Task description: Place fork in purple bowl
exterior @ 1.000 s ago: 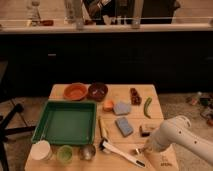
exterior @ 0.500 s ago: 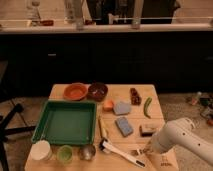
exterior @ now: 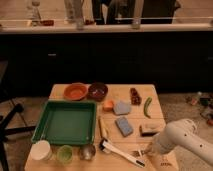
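The purple bowl point(exterior: 98, 91) sits at the far side of the wooden table point(exterior: 120, 90), right of the orange bowl point(exterior: 76, 91). My gripper point(exterior: 146, 150) is low over the table's front right, at the end of the white arm point(exterior: 182, 140). A small shiny piece that looks like the fork point(exterior: 138, 152) lies right at the gripper's tip, next to the end of the white-handled utensil point(exterior: 119, 152). I cannot tell whether the gripper holds it. The bowl is far from the gripper, up and to the left.
A green tray point(exterior: 65, 121) fills the left. A white cup point(exterior: 41, 150), a green cup point(exterior: 64, 152) and a metal cup point(exterior: 88, 151) stand in front. A blue sponge point(exterior: 124, 126), a grey block point(exterior: 121, 107), a green pepper point(exterior: 147, 107) and a brown block point(exterior: 149, 129) lie mid-right.
The arm has shifted only slightly near the front right corner. Nothing on the table has visibly moved.
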